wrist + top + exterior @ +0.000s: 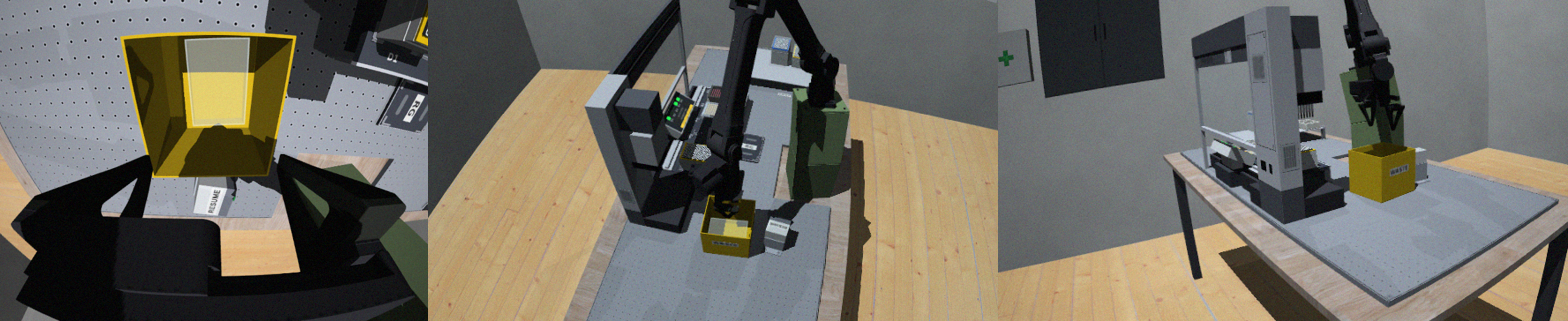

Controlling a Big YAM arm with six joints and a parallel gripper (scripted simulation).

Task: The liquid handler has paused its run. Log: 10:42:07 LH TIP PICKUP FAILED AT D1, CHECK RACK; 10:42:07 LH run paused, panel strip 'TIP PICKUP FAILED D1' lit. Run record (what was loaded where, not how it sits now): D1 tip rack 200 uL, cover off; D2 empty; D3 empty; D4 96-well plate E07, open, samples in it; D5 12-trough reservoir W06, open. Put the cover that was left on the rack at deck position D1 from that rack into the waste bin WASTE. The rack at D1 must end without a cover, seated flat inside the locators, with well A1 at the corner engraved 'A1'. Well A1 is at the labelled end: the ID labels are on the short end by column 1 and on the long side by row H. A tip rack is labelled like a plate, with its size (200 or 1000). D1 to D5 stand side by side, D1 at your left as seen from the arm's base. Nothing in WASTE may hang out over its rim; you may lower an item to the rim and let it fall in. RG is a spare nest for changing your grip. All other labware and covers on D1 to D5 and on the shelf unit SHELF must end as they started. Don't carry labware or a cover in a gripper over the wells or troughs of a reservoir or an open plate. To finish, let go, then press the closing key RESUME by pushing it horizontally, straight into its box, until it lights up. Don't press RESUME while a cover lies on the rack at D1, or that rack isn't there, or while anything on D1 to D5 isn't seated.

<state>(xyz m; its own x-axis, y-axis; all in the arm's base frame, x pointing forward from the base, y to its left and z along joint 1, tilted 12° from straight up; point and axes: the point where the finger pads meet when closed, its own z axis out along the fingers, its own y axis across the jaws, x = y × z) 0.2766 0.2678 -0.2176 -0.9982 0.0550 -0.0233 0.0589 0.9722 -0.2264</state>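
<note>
A wooden table [1307,282] with dark legs [1187,222] stands on a floor of light wood planks [494,185]. A grey perforated mat [1439,238] covers most of the table top, leaving a rim of bare wood around it. Behind the table the walls are plain grey [1130,145]. On the wall left of the table hangs a dark two-door cabinet [1099,44], and further left of that a pale box bearing a green cross [1013,57]. Light falls from above, and the table casts a dark shadow [1263,273] on the planks beneath it.
</note>
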